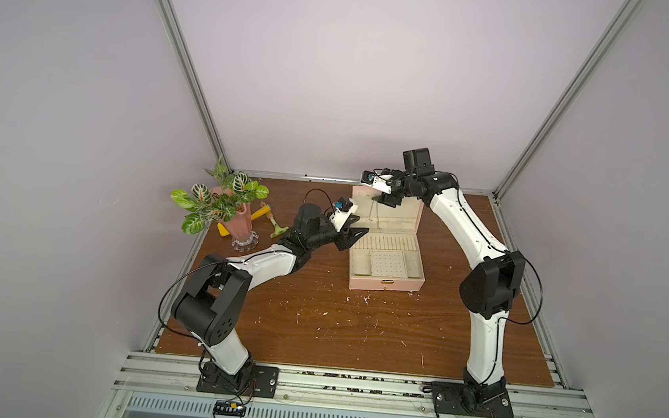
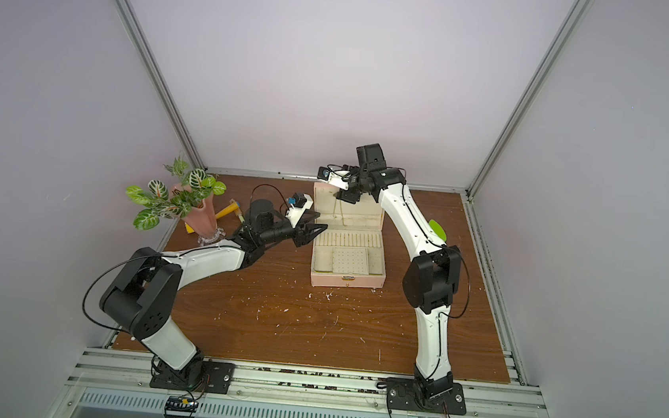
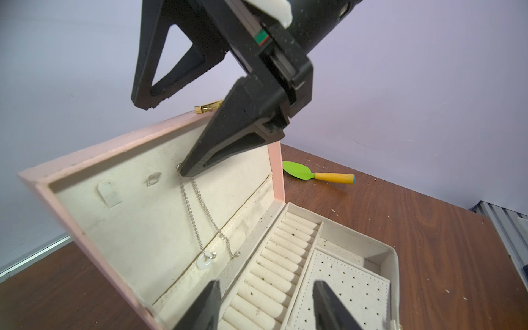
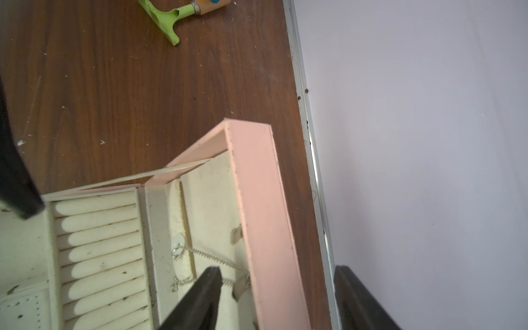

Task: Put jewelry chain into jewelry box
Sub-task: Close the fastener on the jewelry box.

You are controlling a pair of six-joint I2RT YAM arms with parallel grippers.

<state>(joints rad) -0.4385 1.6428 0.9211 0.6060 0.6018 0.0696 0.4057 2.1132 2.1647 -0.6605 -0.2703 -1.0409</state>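
Note:
The pale pink jewelry box (image 1: 384,284) (image 2: 347,282) stands open on the wooden table, its lid (image 3: 137,217) upright. The thin silvery jewelry chain (image 3: 200,205) (image 4: 211,257) hangs down the lid's cream lining, and its white ring pendant (image 3: 204,262) rests near the hinge. My right gripper (image 1: 383,200) (image 4: 277,271) is open and straddles the lid's top rim. One of its fingertips (image 3: 185,168) sits at the chain's upper end, the other behind the lid. My left gripper (image 1: 360,225) (image 3: 268,308) is open above the ring rolls (image 3: 285,257), holding nothing.
A potted plant in a pink vase (image 1: 237,218) stands at the back left, with a green and yellow toy tool (image 1: 277,230) (image 4: 171,17) beside it. A green toy spade (image 3: 297,171) (image 2: 436,229) lies right of the box. White flecks dot the table. The back wall is close behind the lid.

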